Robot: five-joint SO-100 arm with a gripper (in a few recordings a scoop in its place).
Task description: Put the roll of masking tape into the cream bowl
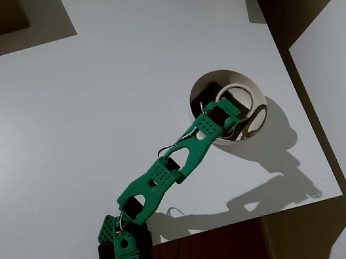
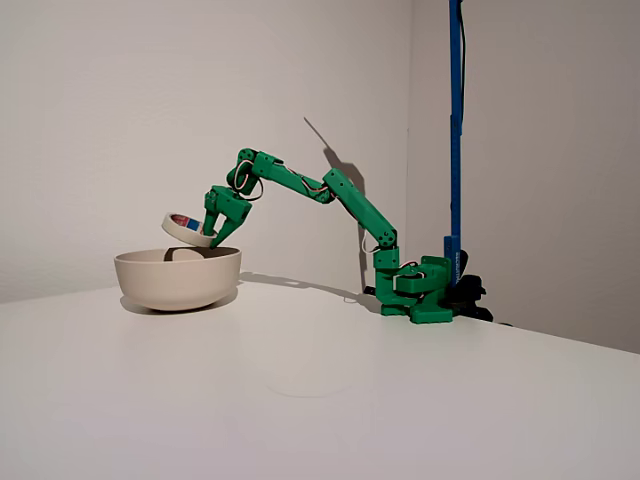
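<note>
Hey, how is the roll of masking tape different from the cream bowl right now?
The roll of masking tape is a small flat ring with an open centre; the cream bowl is much wider and deeper. The tape hangs tilted in the air above the bowl, held by the gripper, while the bowl sits upright on the table. The tape's inner core shows reddish and blue marks; the bowl's outside is plain. Both are round and cream-white.
</note>
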